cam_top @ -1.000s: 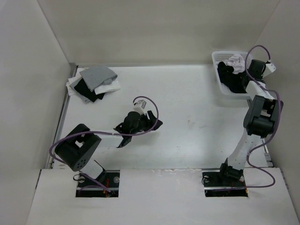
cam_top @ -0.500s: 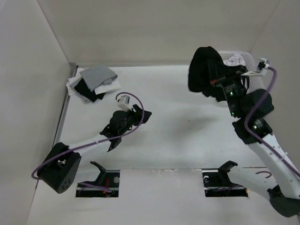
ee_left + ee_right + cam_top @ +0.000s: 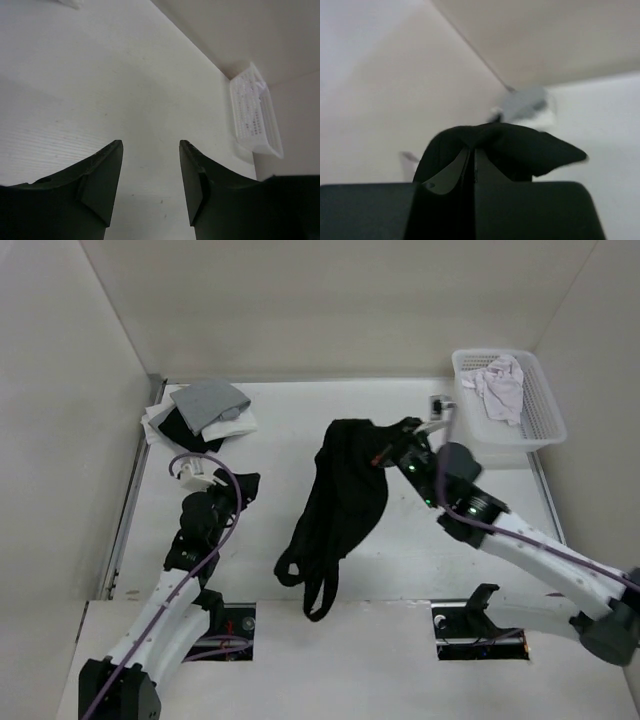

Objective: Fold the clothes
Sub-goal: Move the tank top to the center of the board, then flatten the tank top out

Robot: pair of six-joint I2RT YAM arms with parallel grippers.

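From above, the right gripper (image 3: 400, 443) is out over the middle of the table (image 3: 300, 420), pinching the upper edge of the black top (image 3: 345, 500). The top hangs from it in a long strip running down and to the left, and its strap loops end by the near edge. The left gripper (image 3: 240, 486) is well apart from the top, over the table's left side. A pile (image 3: 200, 412) of grey and white garments lies in the far left corner. A basket (image 3: 540, 425) with a pale cloth (image 3: 497, 382) sits far right.

The left wrist view shows what the overhead cannot: the left gripper (image 3: 150, 170) has its fingers (image 3: 102, 182) spread, with only bare table between them. The basket (image 3: 252, 120) is far off.

In the right wrist view, the right gripper (image 3: 471, 165) is pressed together on a fold of the top (image 3: 505, 145), which bunches just past the tips. The pile (image 3: 525, 102) is a blur behind.
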